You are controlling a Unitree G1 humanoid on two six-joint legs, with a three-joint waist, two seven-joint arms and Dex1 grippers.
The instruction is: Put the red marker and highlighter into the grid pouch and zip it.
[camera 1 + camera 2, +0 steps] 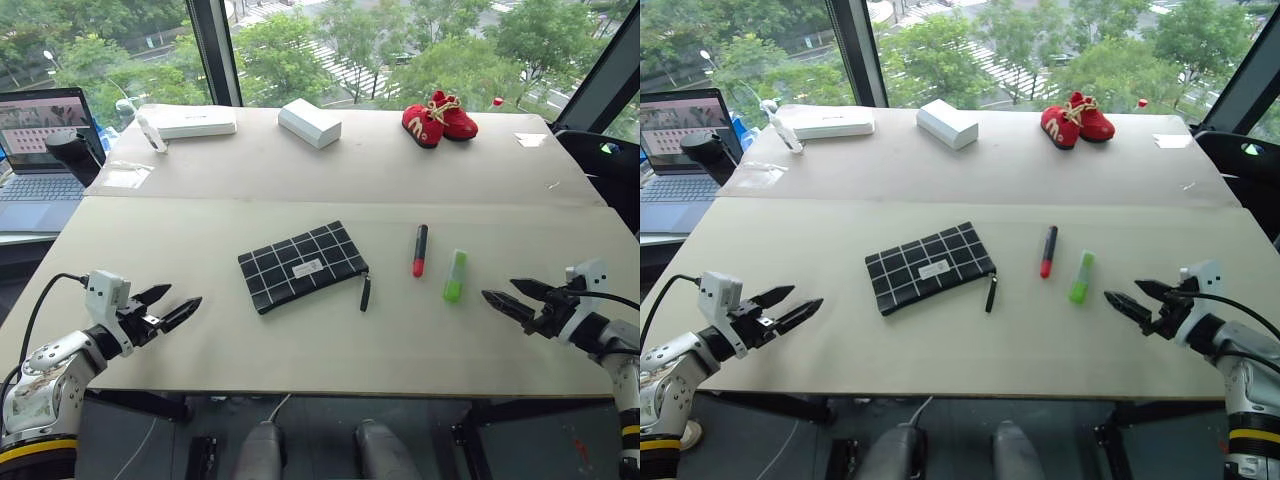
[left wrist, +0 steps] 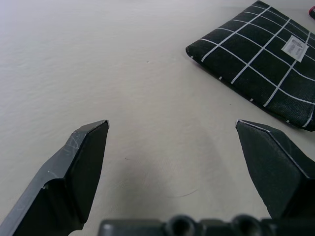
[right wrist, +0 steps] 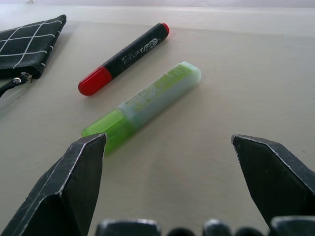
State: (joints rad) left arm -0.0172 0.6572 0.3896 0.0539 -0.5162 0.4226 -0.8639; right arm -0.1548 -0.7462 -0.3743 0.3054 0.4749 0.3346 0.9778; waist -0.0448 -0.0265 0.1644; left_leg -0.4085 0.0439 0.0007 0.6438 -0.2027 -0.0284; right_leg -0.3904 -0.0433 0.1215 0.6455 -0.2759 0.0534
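The grid pouch point(image 1: 303, 265) lies flat in the middle of the table, black with white lines, its zipper strap point(image 1: 365, 292) trailing off its right end. Right of it lies the red marker point(image 1: 420, 250), black with a red cap toward me. The light-green highlighter point(image 1: 455, 275) lies just right of the marker. My left gripper point(image 1: 170, 305) hovers open over the table's near left part, well left of the pouch point(image 2: 256, 61). My right gripper point(image 1: 508, 297) hovers open at the near right, a short way right of the highlighter point(image 3: 142, 105) and marker point(image 3: 123, 59). Both grippers are empty.
At the far side stand a pair of small red shoes point(image 1: 438, 118), a white box point(image 1: 309, 122) and a flat white box point(image 1: 192, 121). A laptop point(image 1: 40, 160) sits beyond the table's left edge. A seam crosses the table point(image 1: 330, 350) behind the pouch.
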